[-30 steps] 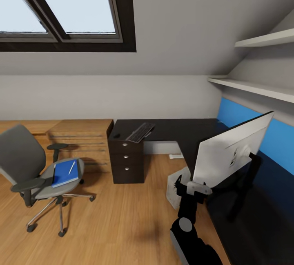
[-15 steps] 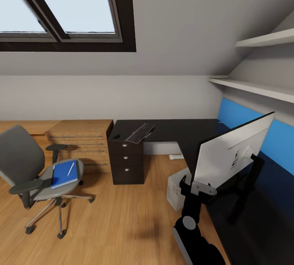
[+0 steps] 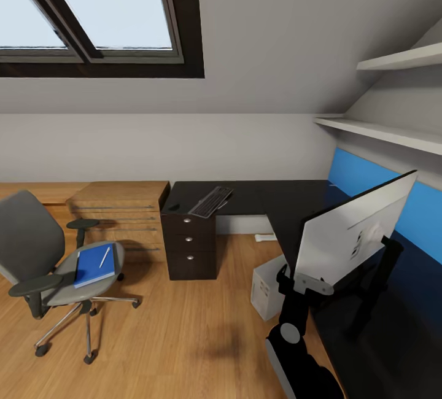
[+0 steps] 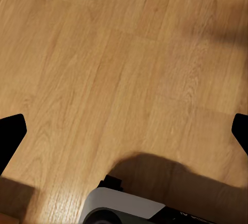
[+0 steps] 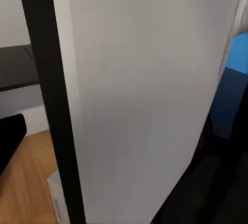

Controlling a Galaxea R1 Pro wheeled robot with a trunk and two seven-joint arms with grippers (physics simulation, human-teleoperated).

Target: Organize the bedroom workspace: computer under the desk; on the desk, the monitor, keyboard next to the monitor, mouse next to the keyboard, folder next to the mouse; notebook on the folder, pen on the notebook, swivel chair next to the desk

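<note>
My right gripper (image 3: 305, 282) was at the near edge of the monitor (image 3: 353, 227), which stood on the bench (image 3: 276, 199) with its long side running away from me. I could not tell if it gripped. My left gripper (image 4: 124, 131) hung open over the floor (image 4: 124, 69).

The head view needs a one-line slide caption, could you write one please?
Right gripper at the monitor's lower edge over the desk; blue folder on the swivel chair.

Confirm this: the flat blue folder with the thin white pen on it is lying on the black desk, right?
No. In the head view the flat blue folder with the thin white pen lies on the grey swivel chair's seat, not on the glossy black desk.
</note>
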